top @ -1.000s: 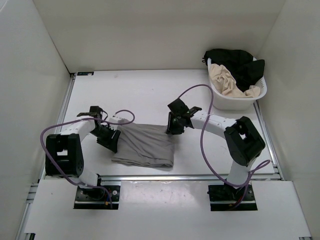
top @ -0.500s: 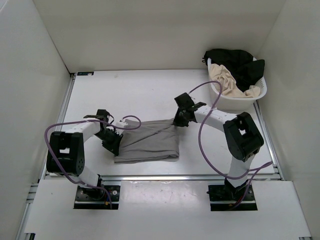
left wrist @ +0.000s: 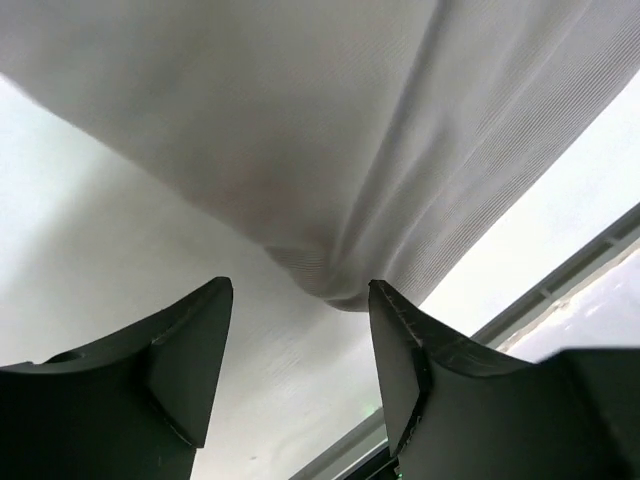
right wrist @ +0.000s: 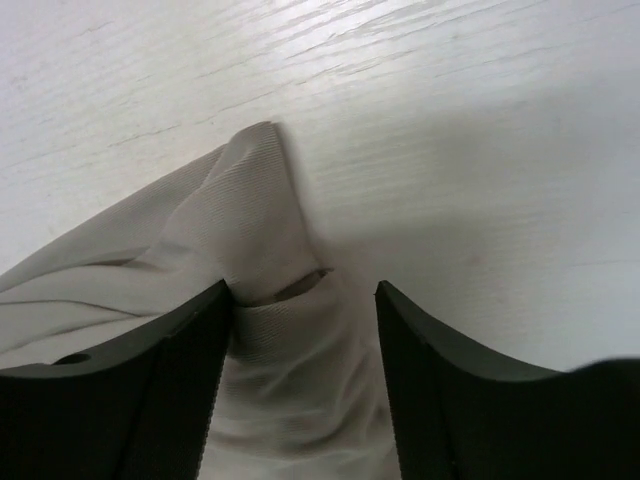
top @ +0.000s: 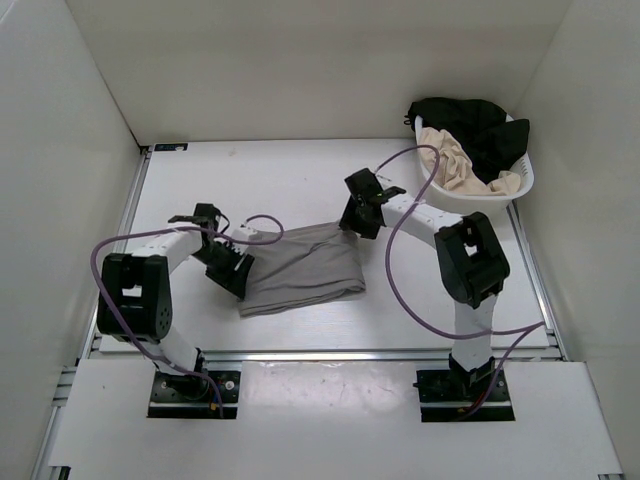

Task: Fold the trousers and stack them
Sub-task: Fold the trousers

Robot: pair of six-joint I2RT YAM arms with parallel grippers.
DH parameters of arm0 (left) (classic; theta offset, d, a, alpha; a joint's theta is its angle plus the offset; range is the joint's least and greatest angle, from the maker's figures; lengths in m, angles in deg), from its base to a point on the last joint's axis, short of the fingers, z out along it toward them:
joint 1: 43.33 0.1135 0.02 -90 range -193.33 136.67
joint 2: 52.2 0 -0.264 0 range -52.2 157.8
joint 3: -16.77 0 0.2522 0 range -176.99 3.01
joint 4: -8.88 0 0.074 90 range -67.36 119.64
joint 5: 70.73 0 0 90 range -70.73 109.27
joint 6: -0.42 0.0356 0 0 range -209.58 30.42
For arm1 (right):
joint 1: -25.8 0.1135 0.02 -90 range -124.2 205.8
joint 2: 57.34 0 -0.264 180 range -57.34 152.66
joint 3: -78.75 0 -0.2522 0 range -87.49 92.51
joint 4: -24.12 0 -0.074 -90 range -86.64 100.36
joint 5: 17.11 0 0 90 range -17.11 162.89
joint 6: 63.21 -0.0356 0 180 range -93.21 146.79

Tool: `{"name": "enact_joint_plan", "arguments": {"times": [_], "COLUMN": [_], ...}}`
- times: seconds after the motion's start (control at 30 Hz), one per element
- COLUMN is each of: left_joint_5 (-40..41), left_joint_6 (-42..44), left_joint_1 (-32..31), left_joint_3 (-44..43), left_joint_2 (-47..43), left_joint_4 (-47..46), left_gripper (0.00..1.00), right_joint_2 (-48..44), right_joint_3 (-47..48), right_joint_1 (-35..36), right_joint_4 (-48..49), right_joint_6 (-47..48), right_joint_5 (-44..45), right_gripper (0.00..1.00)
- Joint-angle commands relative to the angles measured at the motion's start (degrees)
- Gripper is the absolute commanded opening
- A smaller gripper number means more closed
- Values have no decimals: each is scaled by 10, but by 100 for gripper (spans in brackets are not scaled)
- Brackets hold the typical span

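Note:
The grey trousers [top: 305, 270] lie folded into a flat rectangle on the white table, between the two arms. My left gripper [top: 235, 275] is at their left edge. In the left wrist view it [left wrist: 300, 300] is open, and a rounded fold of the trousers [left wrist: 300, 130] reaches just between the fingertips. My right gripper [top: 357, 222] is at the far right corner of the trousers. In the right wrist view it [right wrist: 303, 295] is open astride a bunched corner of the trousers [right wrist: 240, 230], and the cloth rests against the left finger [right wrist: 180, 360].
A white laundry basket [top: 478, 203] stands at the far right with a beige garment [top: 452, 160] and a black garment [top: 475, 125] in it. White walls close off the left, back and right. A metal rail [top: 320, 355] runs along the near table edge.
The trousers have slid to the right and a little away from the arm bases, turning slightly. Both grippers went with them, shut on the cloth on the way, and now stand open.

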Motion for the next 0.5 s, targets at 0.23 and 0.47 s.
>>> {"name": "enact_joint_plan", "arguments": {"times": [0.23, 0.47], "left_joint_5": [-38, -96], "left_joint_6": [-24, -65], "left_joint_1": [55, 34], "left_joint_3": [-196, -288], "left_joint_2": [53, 152], "left_joint_4": [34, 12], "left_gripper": [70, 75], "right_joint_2": [-195, -247], "right_joint_3": [-105, -251], "right_joint_1": [23, 60], "right_joint_4": [-36, 61], "right_joint_6": [73, 73], "right_joint_5": [15, -97], "right_gripper": [76, 67]}}
